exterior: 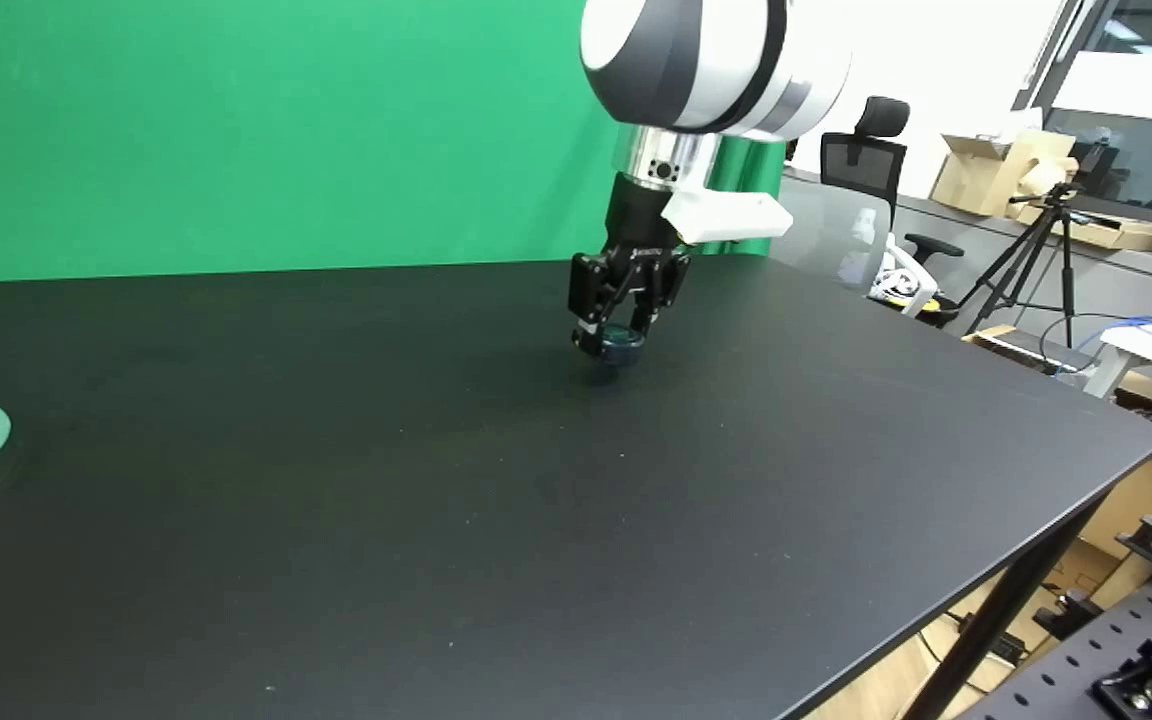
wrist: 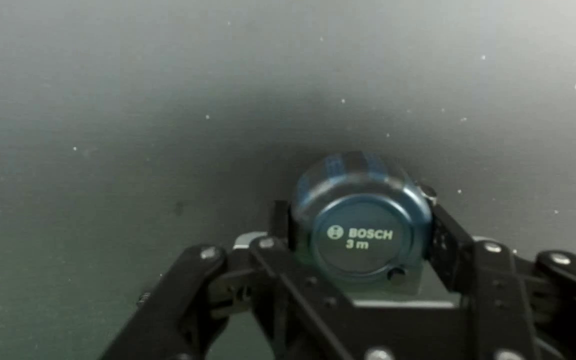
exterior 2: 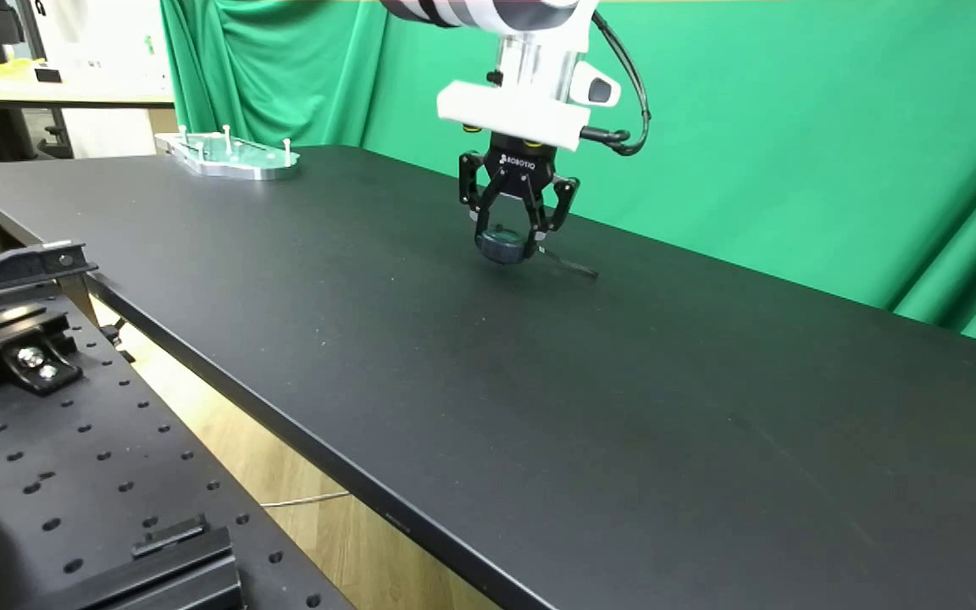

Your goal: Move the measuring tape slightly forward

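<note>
"BOSCH 3 m" tape (wrist: pixel 362 237) ("ROBOTIQ" tool (exterior 2: pixel 506 242))

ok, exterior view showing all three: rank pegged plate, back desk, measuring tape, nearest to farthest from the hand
1. Measuring tape, in the hand
2. Pegged plate, picture left, on the table
3. Back desk, upper left, beyond the table

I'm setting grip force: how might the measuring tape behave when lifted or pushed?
The measuring tape looks hard-cased, so probably stiff under squeezing. Its curved, shiny side might twist within the pincer. With its label facing upward, it seems unlikely to roll.
</note>
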